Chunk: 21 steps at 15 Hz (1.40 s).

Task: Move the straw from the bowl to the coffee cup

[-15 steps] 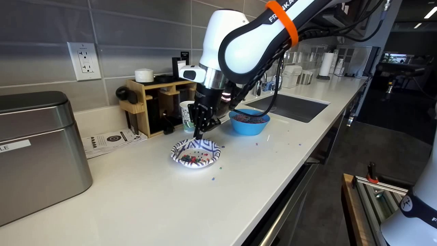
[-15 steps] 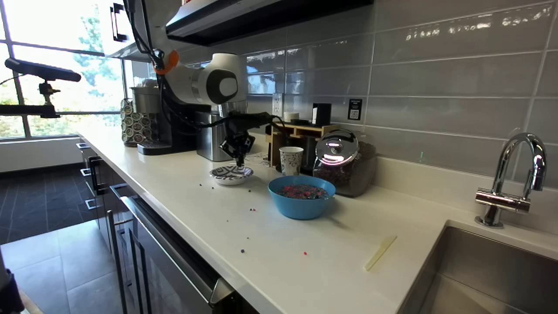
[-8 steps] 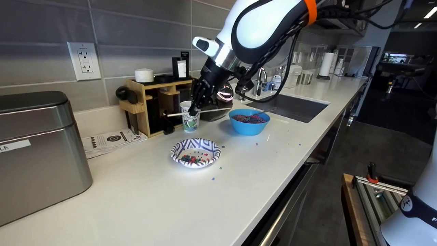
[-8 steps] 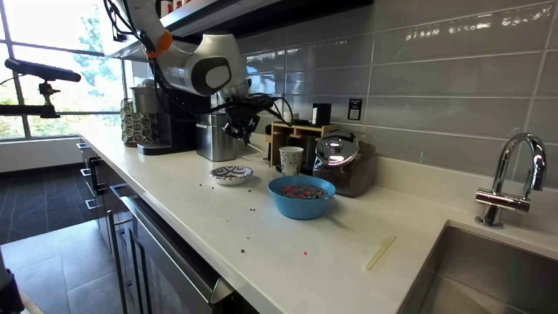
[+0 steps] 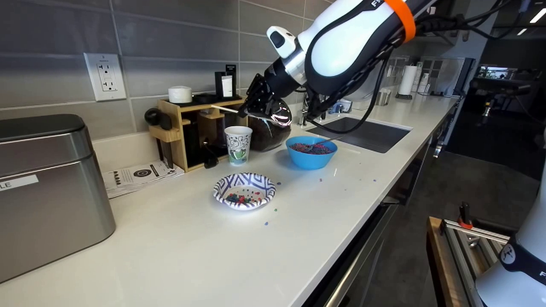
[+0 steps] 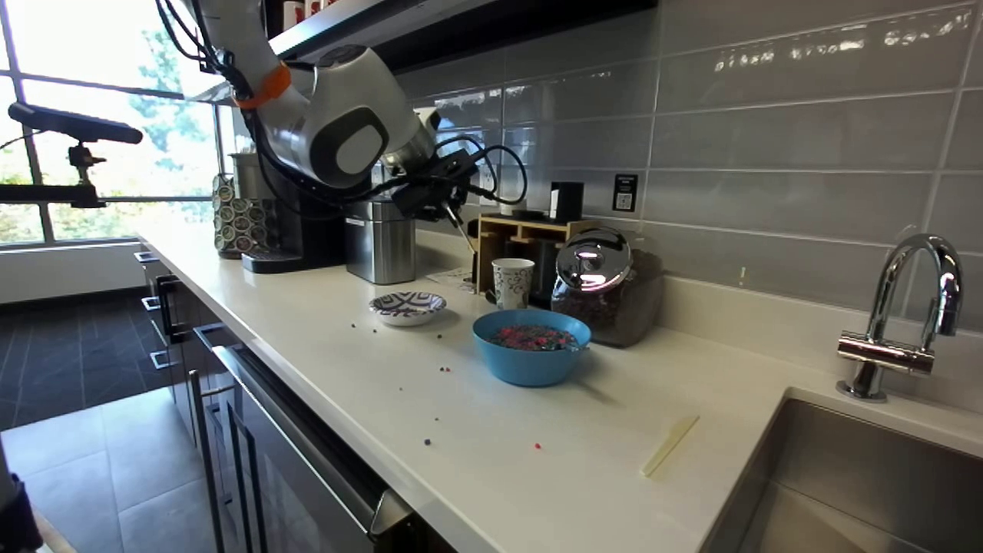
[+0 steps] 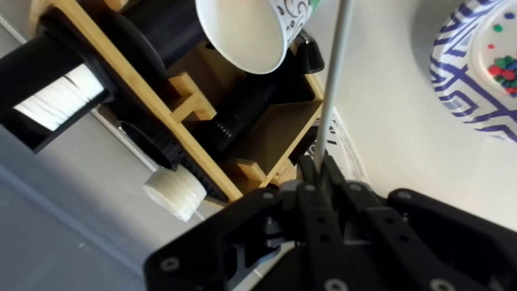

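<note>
Plainly, in an exterior view, the pincer (image 5: 242,111) is up in the air and clamped on the straw (image 5: 224,109), one end of which juts from the grip, rising a little; on the far side of the grip the rest is hard to follow against the dark jar (image 5: 267,133). The coffee cup (image 5: 238,146) stands upright on the bench (image 5: 170,238), below the pincer, and the patterned bowl (image 5: 232,182) sits lower still in that view, well apart from the straw.

Again in an exterior view, where the blue bowl (image 6: 530,369) sits well below the pincer, the straw slants down from the grip toward the side where the cup stands, its tip ending apart from the cup.

Lastly, in the wrist view, the straw leaves the fingertips (image 7: 305,167) and runs ahead of the pincer, passing beside the cup's mouth, not across it. The coming move, I judge, turns on this angle: the cup stands below and ahead of the pincer, mouth upward, while the straw's long axis is slanted, not upright. The straw likely needs swinging steeper, its lower end over the mouth, before going down.
</note>
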{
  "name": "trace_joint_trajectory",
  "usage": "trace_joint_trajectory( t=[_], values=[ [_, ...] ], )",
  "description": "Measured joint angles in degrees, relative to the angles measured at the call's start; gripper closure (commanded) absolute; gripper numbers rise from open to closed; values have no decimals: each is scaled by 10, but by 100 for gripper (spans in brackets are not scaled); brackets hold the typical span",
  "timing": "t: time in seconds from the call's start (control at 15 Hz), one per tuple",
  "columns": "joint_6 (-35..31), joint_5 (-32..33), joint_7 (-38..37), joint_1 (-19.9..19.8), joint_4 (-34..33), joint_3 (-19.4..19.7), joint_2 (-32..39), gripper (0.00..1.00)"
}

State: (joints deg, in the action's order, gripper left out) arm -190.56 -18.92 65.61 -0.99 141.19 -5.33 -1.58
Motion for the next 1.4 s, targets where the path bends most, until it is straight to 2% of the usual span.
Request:
trace_joint_trajectory(
  t=[0.27,0.53,0.6,1.4],
  values=[
    [-81,-1,-26,7,17,-7,0,99],
    [-119,4,-38,13,19,-7,0,99],
    [-122,11,-47,14,19,-7,0,97],
    [-122,12,-50,14,17,-7,0,99]
  ],
)
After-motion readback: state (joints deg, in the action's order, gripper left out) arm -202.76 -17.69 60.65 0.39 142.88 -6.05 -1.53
